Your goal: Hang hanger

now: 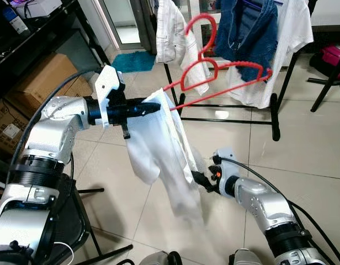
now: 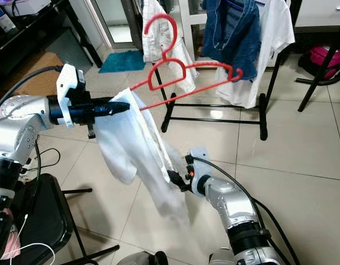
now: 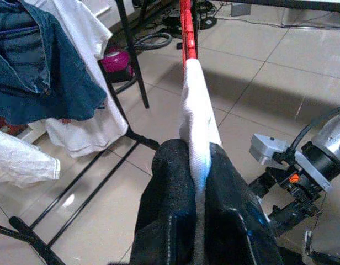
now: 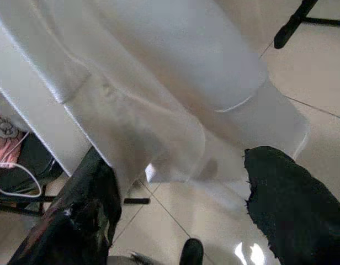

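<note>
Red plastic hanger [image 1: 214, 69], draped with a white shirt [image 1: 164, 149], is pinched at one end by the left gripper [image 1: 153, 107], just short of the black drying rack [image 1: 275, 118]. Right gripper [image 1: 200, 179], fingers apart, hovers beside the hem. Grip the shirt's free side with the right gripper and draw it over the hanger's bare end; denim jacket [image 1: 247, 33] crowds the rail.

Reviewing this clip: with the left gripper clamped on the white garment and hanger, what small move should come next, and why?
Probably close the right gripper on the garment's edge and pull it toward the hanger's free end. The left gripper is shut on the white garment at one end of the red hanger, whose hook points up in front of the rack, not yet on a bar. The right gripper is open beside the garment's lower part.
</note>
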